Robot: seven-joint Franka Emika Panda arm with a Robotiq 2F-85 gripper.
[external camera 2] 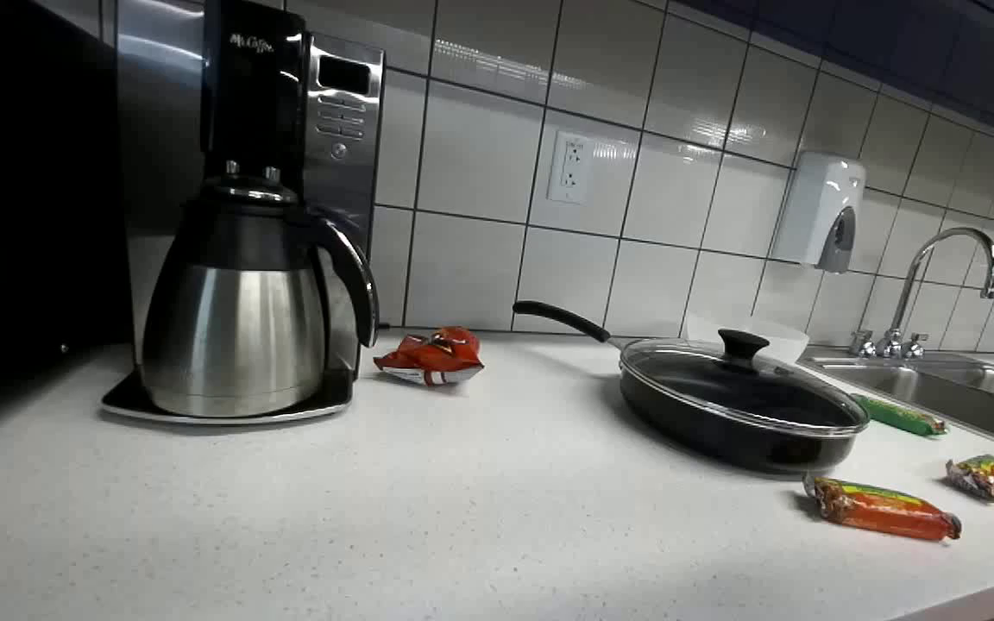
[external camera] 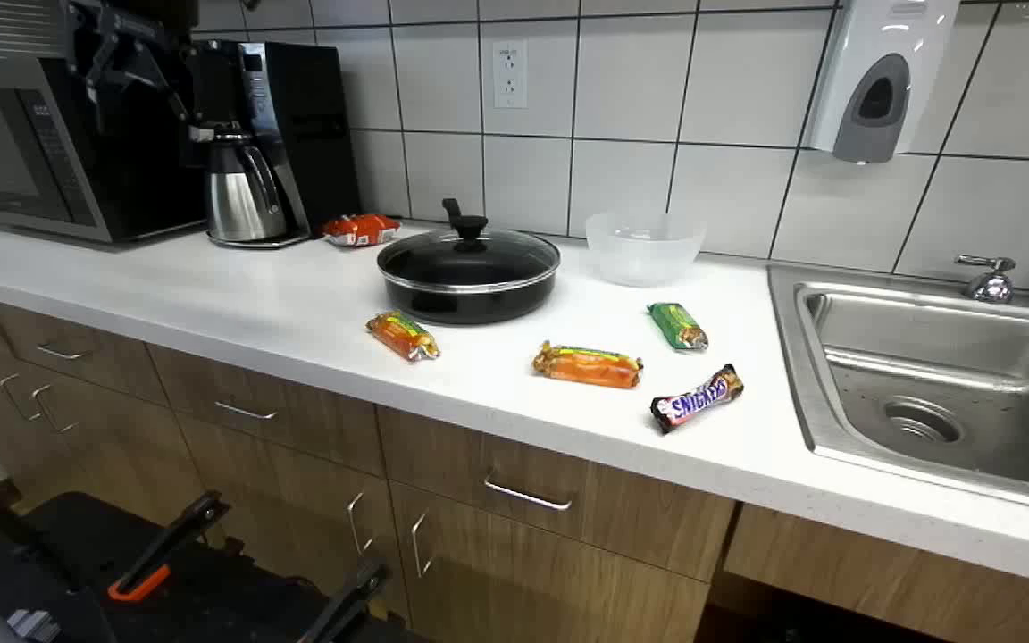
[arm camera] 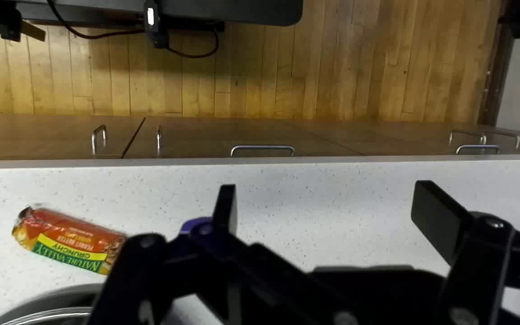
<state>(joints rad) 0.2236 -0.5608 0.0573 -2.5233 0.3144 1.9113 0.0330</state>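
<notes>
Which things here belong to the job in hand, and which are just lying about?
Likely in the job, nearest the open, empty gripper in the wrist view:
orange Nature Valley bar
black lidded pan

Apparently just lying about:
second orange bar
green bar
Snickers bar
red packet
translucent bowl

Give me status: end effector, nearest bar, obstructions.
End effector open and empty. Orange granola bar lying on counter, ungripped. Lidded pan close beside it, possible obstacle.

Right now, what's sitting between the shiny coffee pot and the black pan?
A crinkly red packet lies between the coffee pot and the black pan; both exterior views show it.
</notes>
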